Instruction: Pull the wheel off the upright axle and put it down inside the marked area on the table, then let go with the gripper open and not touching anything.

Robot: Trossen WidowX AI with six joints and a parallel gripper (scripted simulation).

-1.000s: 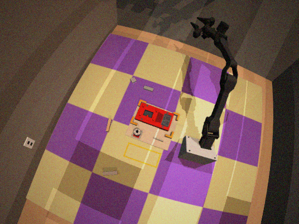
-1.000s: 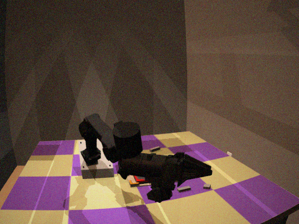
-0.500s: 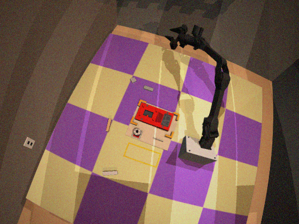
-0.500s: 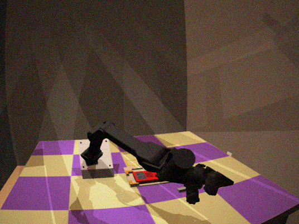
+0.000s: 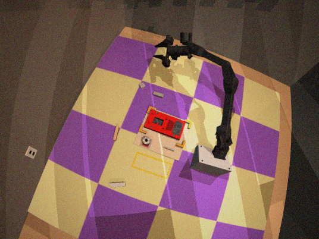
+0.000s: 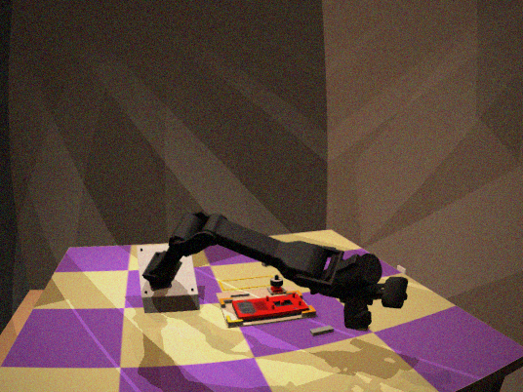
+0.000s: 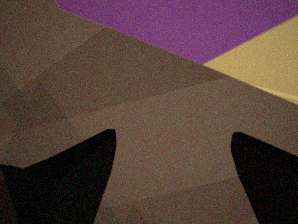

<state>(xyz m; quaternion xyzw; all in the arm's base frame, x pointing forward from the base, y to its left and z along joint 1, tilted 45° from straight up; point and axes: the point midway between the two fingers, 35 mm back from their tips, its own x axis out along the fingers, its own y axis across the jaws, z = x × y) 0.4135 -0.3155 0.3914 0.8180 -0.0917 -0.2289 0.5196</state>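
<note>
The small grey wheel [image 5: 144,141] [image 6: 276,281] sits on the upright axle, on a tan board [image 5: 162,148] just in front of a red plate [image 5: 165,123] [image 6: 268,307]. The marked area is a yellow outlined rectangle [image 5: 154,157] [image 6: 244,278] on the table right beside the tan board. My gripper [image 5: 162,53] [image 7: 173,139] is open and empty. It hangs at the far edge of the table, well away from the wheel. In the wrist view only the two dark fingers, the wall and a strip of table show.
The arm's grey base block [image 5: 212,162] [image 6: 168,288] stands next to the tan board. Small flat blocks lie scattered on the checked table: two grey ones [image 5: 158,94] [image 5: 142,85] beyond the red plate, a tan strip [image 5: 115,133], and a pale one [image 5: 117,184].
</note>
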